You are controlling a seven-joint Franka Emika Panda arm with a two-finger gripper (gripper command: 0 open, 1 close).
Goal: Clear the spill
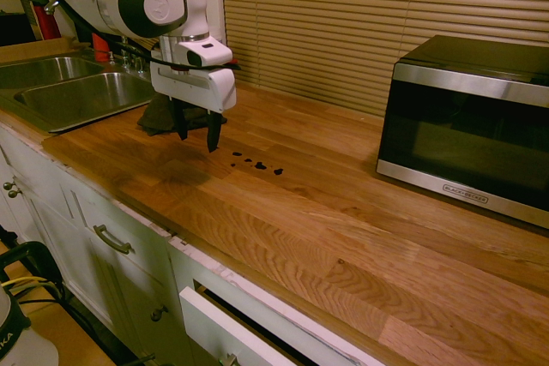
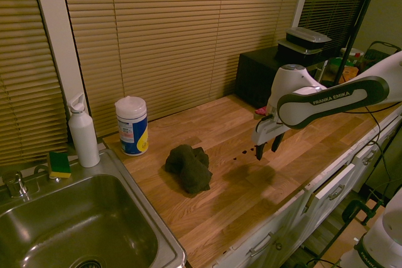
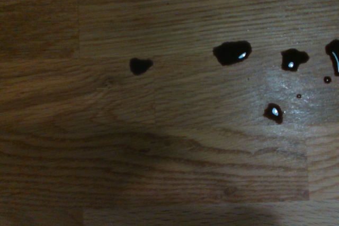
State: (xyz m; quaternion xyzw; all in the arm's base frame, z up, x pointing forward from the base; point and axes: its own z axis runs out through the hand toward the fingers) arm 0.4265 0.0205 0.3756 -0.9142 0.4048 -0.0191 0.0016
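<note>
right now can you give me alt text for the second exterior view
A white robot arm reaches in from the right, its open gripper pointing down above a row of tiny dark droplets, the spill, on a wooden counter. A crumpled dark cloth lies apart from the spill, toward the steel sink; closed blinds hang behind.

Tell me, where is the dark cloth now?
In the second exterior view the dark cloth lies crumpled on the wooden countertop, between the sink and the spill, near the wipes canister.

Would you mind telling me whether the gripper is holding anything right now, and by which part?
Nothing is held: the gripper hangs open and empty above the countertop, near the spill.
</note>
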